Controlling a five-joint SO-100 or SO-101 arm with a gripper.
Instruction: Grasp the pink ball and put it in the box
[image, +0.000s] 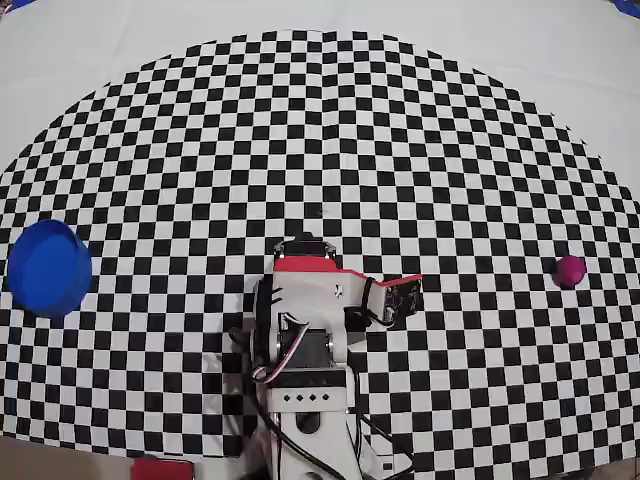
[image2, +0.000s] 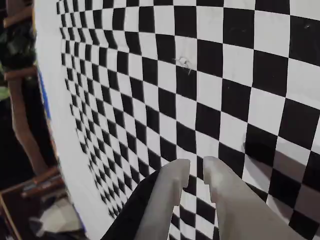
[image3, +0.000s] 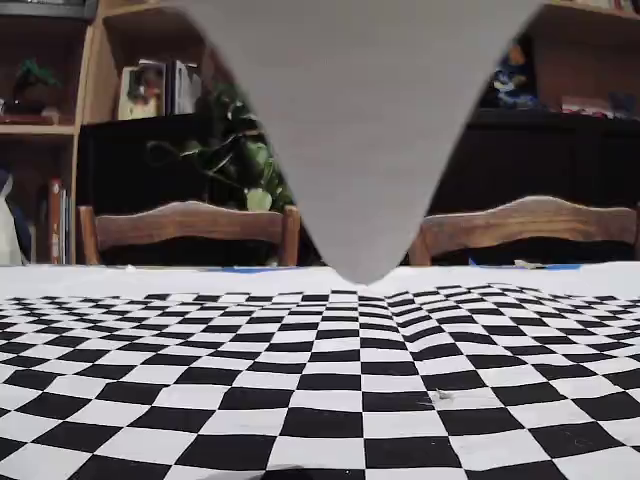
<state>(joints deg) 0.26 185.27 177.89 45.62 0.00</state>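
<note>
In the overhead view the pink ball (image: 570, 270) lies on the checkered mat at the far right. The box (image: 48, 268), a round bright-blue cup, stands at the far left. My gripper (image: 408, 297) is folded close to the red-and-white arm base (image: 305, 300), pointing forward, well short of the ball. In the wrist view the two white fingers (image2: 172, 195) of the gripper (image2: 196, 167) come up from the bottom edge, tips almost together with only a thin slit and nothing held. Neither the ball nor the box shows in the wrist or fixed views.
The checkered mat (image: 320, 150) covers a white table. Cables (image: 370, 440) trail behind the base. In the fixed view a blurred grey wedge (image3: 355, 120) hangs from the top, and wooden chairs (image3: 190, 225) and shelves stand beyond the far edge.
</note>
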